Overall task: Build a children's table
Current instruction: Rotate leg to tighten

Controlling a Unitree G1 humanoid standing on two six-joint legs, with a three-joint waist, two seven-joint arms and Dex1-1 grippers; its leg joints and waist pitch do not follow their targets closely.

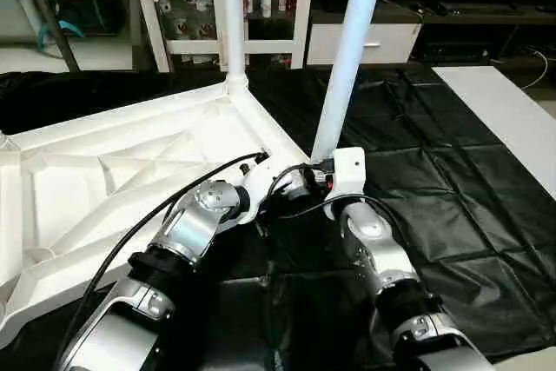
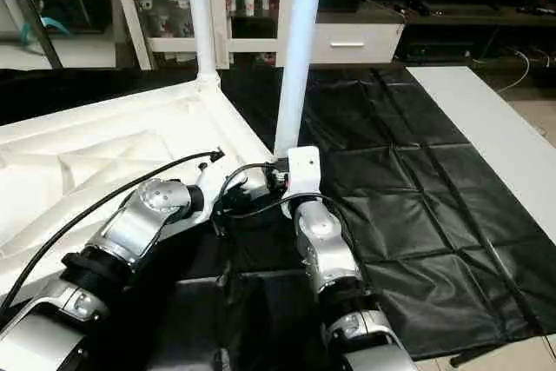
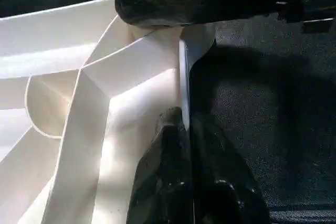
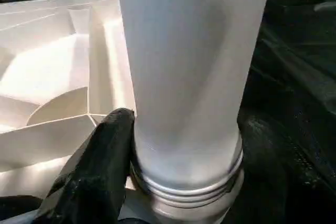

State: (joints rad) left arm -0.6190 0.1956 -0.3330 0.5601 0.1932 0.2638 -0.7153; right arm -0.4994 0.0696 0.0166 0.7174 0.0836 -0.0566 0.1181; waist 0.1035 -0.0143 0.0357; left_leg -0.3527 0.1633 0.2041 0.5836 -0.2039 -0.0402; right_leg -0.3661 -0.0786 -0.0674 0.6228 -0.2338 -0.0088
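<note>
The white tabletop point(image 1: 104, 171) lies upside down with its ribbed underside up. One white leg point(image 1: 231, 15) stands upright in the far corner socket. A second leg point(image 1: 352, 49) stands at the near right corner, and my right gripper point(image 1: 318, 173) is shut on it just above its threaded end point(image 4: 189, 187). A black finger point(image 4: 100, 171) presses its side; the other finger is on the tube's right side. My left gripper point(image 3: 186, 116) is shut on the tabletop's rim point(image 3: 184, 72) beside that corner, one finger on each side of the wall.
A black sheet point(image 1: 434, 188) covers the table under the work. A flat white board point(image 1: 512, 119) lies at the right. A white glass-door cabinet point(image 1: 261, 6) and a low drawer unit point(image 1: 365, 41) stand behind.
</note>
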